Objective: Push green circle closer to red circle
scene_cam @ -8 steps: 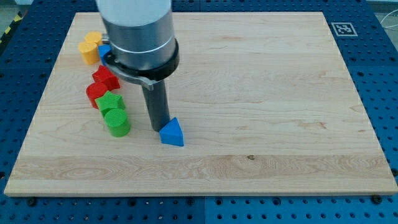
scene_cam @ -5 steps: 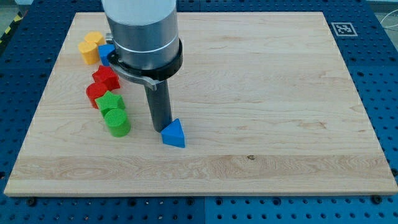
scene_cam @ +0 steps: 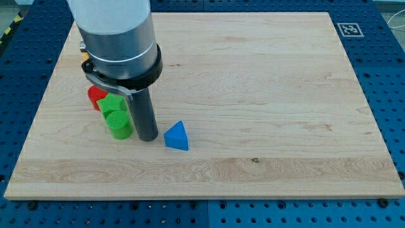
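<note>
My tip (scene_cam: 147, 138) touches the green circle's (scene_cam: 118, 124) right side; red circle (scene_cam: 95, 95) lies near, upper-left. No jaws: a bare rod, holding nothing.

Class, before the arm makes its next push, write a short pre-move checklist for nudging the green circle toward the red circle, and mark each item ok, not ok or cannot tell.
1. My tip rests on the wooden board: ok.
2. Tip sits beside the green circular block, on its right in the view: ok.
3. Red circular block visible: ok, partly hidden by the arm.
4. Path clear: not ok, a green star-like block lies between them.
5. Blue triangular block apart from the tip: ok.
6. Tip touching green circle: cannot tell.
</note>
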Robot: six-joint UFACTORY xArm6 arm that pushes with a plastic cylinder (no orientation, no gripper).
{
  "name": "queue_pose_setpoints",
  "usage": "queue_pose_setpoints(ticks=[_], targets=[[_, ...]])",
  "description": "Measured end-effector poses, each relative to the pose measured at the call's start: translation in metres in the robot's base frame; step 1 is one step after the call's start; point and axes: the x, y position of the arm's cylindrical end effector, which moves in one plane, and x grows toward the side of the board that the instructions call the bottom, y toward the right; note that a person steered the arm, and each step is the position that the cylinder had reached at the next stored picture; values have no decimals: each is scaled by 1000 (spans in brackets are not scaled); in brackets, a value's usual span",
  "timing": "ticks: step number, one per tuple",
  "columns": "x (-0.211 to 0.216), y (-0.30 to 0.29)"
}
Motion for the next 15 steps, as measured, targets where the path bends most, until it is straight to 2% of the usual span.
queue_pose_setpoints(ticks=[7, 9, 10, 12, 15], targets=[[-3, -67], [-25, -71], [-22, -67], [16, -68], [17, -105]])
